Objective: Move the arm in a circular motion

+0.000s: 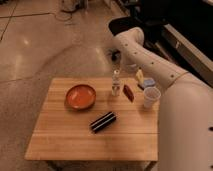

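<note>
The arm [150, 62] is thick, white and glossy. It comes in from the lower right, rises over the table's right edge and bends at an elbow [126, 36] above the back of the table. A pale piece that seems to be the gripper [132, 67] hangs just below that bend, behind a small clear bottle [116, 83] and above the tabletop. It touches nothing that I can see.
On the wooden table [65, 142] are an orange bowl [80, 96], a red-brown packet [128, 92], a white cup [151, 96], a black bar [103, 121] and a blue item [141, 78]. A black office chair [131, 17] stands behind on the shiny floor.
</note>
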Available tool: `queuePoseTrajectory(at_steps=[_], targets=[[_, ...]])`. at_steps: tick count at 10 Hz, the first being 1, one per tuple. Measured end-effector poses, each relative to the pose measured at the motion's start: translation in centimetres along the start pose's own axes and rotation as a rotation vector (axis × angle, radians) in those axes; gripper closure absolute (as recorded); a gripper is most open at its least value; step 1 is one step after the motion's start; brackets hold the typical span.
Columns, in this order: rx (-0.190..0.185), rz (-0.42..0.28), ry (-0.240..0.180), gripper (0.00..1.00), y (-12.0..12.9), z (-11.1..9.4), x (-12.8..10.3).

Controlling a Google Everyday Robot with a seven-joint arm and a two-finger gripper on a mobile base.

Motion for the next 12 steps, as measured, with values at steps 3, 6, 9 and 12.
queuePoseTrajectory(at_steps=[3,6,9,12], targets=[[0.043,-0.182,-0.016,0.2,-5.1,-2.1,-5.2],[0.058,-0.421,-0.026,0.2,-5.8,-3.6,-14.1],[0.029,-0.654,-0.018,0.2,-1.0,-3.5,-22.8],[0.017,-0.685,-0.018,0.2,4.8,-3.3,-25.6]])
